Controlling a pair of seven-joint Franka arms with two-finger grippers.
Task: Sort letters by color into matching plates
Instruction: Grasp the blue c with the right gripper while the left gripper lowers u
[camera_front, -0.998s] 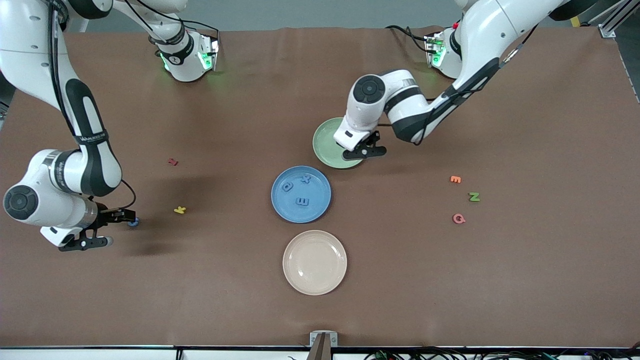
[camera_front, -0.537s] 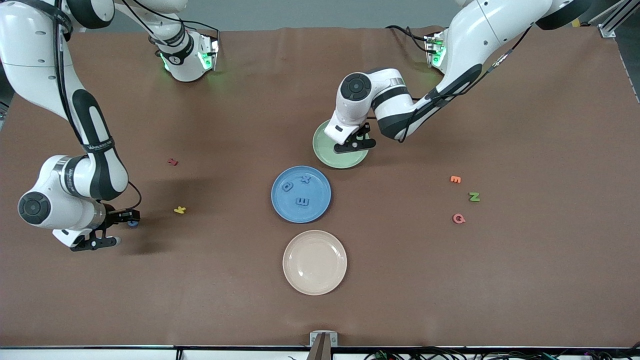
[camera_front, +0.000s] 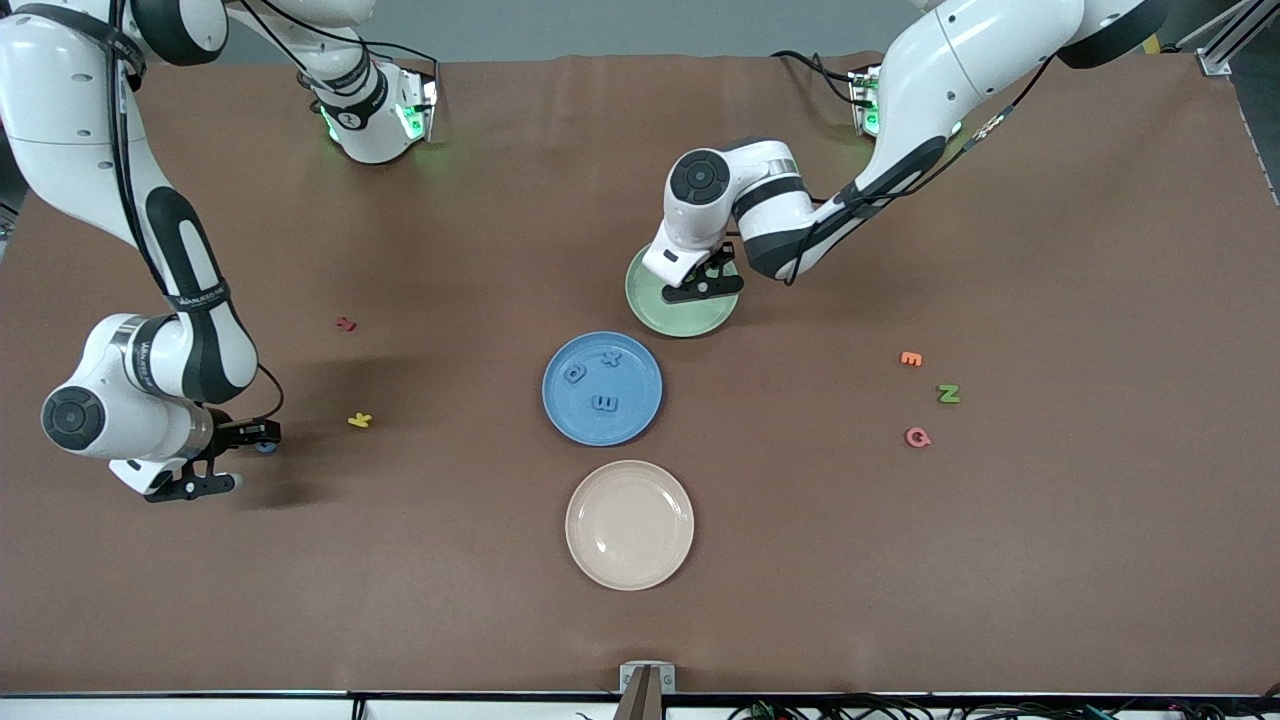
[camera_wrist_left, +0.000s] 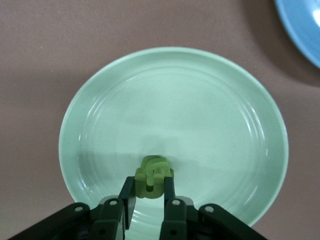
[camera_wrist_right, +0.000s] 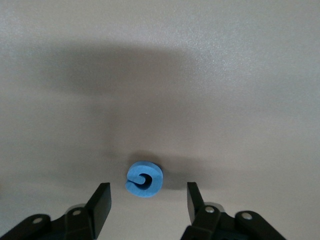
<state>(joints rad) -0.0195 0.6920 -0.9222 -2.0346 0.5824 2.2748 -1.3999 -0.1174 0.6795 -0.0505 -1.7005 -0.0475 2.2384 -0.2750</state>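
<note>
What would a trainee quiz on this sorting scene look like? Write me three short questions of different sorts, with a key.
1. True or false: the left gripper is shut on a green letter over the green plate.
2. How many letters lie in the blue plate? A) two B) three C) four
3. Fill in: the right gripper stands open around a ____ letter on the table.

Key: 1 true. 2 B: three blue letters lie there, while the cream plate holds none. 3 blue: it lies between the fingers, not yet gripped.
</note>
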